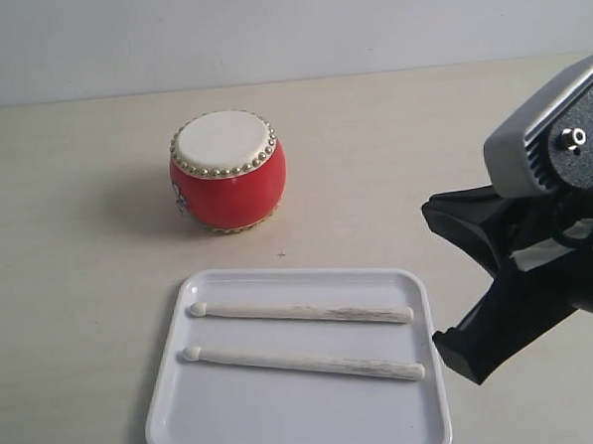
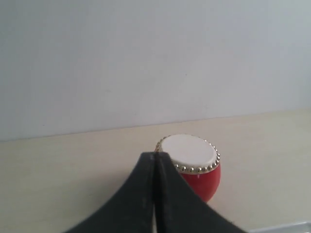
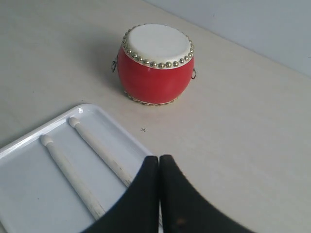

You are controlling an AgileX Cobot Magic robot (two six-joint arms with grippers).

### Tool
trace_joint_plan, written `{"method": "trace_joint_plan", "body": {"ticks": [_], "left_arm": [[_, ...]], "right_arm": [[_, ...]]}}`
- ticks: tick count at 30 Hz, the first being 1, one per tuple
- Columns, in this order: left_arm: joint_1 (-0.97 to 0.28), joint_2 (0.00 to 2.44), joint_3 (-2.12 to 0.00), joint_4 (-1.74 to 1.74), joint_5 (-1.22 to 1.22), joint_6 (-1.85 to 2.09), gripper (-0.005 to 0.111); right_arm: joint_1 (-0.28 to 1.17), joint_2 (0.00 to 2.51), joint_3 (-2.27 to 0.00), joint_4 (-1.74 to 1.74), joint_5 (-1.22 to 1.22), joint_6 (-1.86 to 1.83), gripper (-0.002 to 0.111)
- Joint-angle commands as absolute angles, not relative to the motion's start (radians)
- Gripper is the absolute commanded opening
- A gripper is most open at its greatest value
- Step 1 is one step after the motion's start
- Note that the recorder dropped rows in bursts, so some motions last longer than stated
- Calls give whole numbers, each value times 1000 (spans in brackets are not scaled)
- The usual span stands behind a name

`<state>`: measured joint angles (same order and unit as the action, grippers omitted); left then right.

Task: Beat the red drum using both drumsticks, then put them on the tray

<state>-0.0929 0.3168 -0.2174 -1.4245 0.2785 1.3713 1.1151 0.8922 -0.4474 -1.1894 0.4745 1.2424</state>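
Observation:
The red drum [image 1: 228, 172] stands upright on the table behind the white tray [image 1: 287, 426]. Both drumsticks lie side by side in the tray, the far drumstick [image 1: 301, 312] and the near drumstick [image 1: 304, 362], rounded tips pointing left. My right gripper [image 1: 452, 348] hangs just off the tray's right edge, shut and empty; in the right wrist view its fingertips [image 3: 159, 158] meet above the tray rim [image 3: 92, 108], near the sticks' butt ends [image 3: 104, 155]. In the left wrist view my left gripper [image 2: 155, 155] is shut and empty, with the drum [image 2: 194, 162] beyond it. The exterior view does not show it.
A pale wooden table [image 1: 79, 253] runs to a plain grey wall [image 1: 286, 24] behind. The right arm's grey wrist housing [image 1: 550, 129] fills the right edge of the exterior view.

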Motion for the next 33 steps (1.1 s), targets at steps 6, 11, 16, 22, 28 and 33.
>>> {"method": "trace_joint_plan", "body": {"ticks": [6,11,16,22,28,33], "left_arm": [[-78,0,0,-1427,256,1375,0],[-78,0,0,-1434,251,1375,0],[-78,0,0,-1530,249,1375,0],[-78,0,0,-522,204,279,0],[-78,0,0,145,219,-272,0],[-78,0,0,121,214,-201,0]], "right_arm": [[1116,884,-446,-1200,471,1243,0],[1116,884,-446,-1200,468,1243,0],[1116,884,-446,-1200,468,1243,0],[1116,884,-446,-1200,466,1243,0],[1116,884,-446,-1200,466,1243,0],[1116,884,-446,-1200,466,1243,0]]}}
